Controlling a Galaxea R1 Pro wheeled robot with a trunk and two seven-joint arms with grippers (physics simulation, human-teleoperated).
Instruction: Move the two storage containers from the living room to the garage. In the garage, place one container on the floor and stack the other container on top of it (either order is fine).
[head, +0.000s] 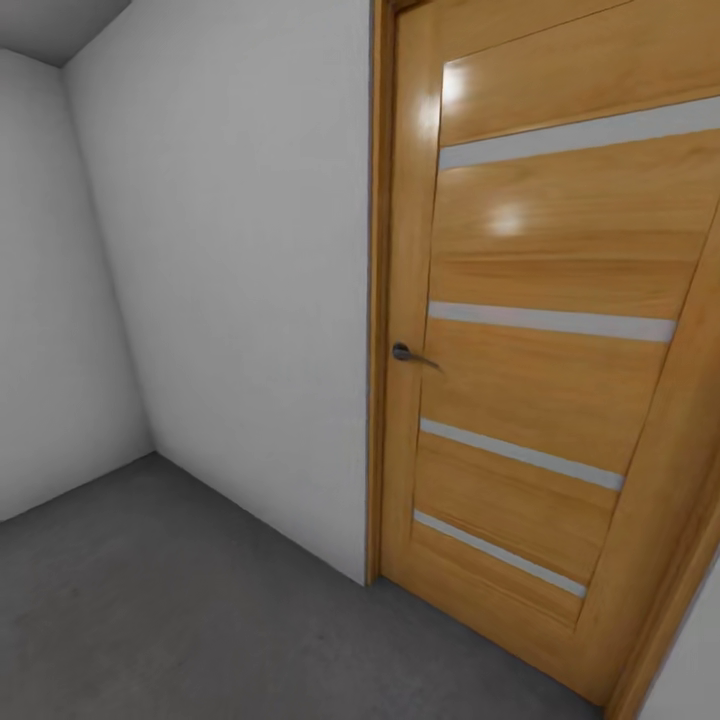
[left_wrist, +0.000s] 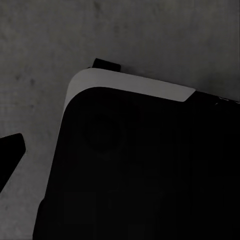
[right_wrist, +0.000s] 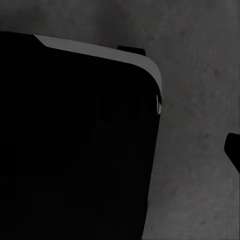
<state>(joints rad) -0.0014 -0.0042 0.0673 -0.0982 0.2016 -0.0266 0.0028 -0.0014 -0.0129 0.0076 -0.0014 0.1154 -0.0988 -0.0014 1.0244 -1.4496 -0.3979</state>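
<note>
- No container in the head view: white-grey walls (head: 230, 260) meeting in a corner, dark concrete floor (head: 170, 600), and a closed wooden door (head: 540, 340) with pale horizontal strips and a small dark handle (head: 403, 352).
- Likely the garage, judging by the bare walls and mottled floor; step in hand apparently travel, with nothing red-orange anywhere.
- Both wrist views pointed down at the same grey floor (left_wrist: 150, 40), each largely covered by a black rounded body with a pale edge (left_wrist: 125, 82), probably the robot's own base, though not certain.
- Jaws: spread or pressed together impossible to tell on either side; just a dark tip at a picture edge in each wrist view (left_wrist: 10, 150), (right_wrist: 233, 150), and nothing pinched that can be made out.
- Containers' whereabouts relative to the jaws: not possible to say from these pictures.
- To do the step well: turn the base away from the corner, keep well apart from door and wall, arms tucked, then search for the bins.
</note>
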